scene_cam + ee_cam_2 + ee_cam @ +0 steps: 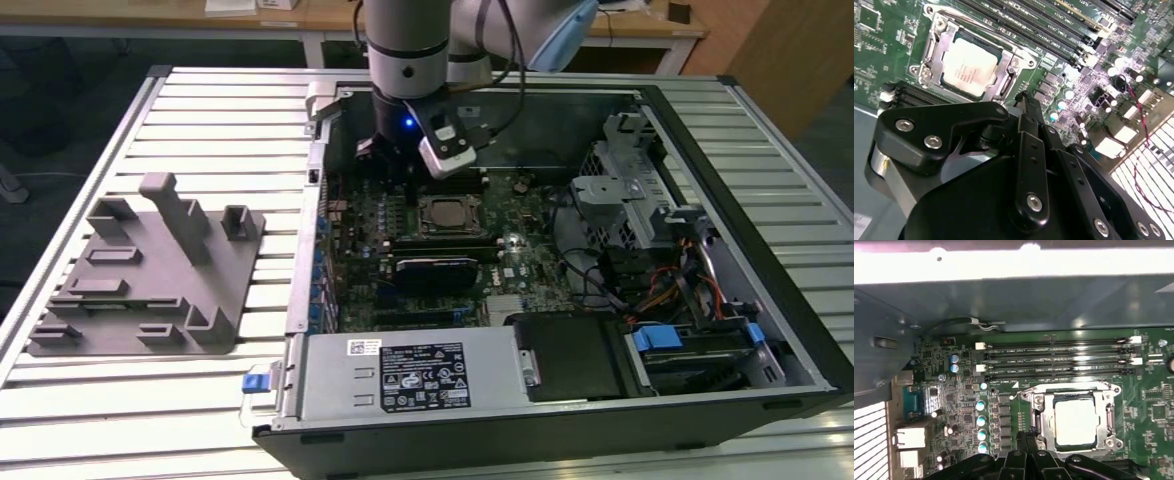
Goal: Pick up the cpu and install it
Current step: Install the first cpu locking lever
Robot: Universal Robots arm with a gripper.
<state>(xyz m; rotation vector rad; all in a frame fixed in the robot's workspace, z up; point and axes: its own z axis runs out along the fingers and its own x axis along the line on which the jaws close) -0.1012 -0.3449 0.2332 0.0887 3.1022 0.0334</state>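
The cpu (968,67), a small square chip with a silver top, lies flat inside the silver-framed socket (934,47) on the green motherboard. In the first wrist view the cpu (1075,421) sits within the socket's metal frame (1040,420), and in the exterior view the cpu (447,212) is at the board's middle. My gripper (1024,100) hangs just above the board beside the socket, its fingers drawn together with nothing between them. The exterior view shows the gripper (387,155) at the back of the open computer case, behind the socket.
A grey plastic fixture (147,270) with upright posts stands on the slatted table at the exterior view's left. Memory slots (1054,357) run beside the socket. The case's rear wall (1004,295), a power supply (414,375) and a drive cage (641,190) ring the board.
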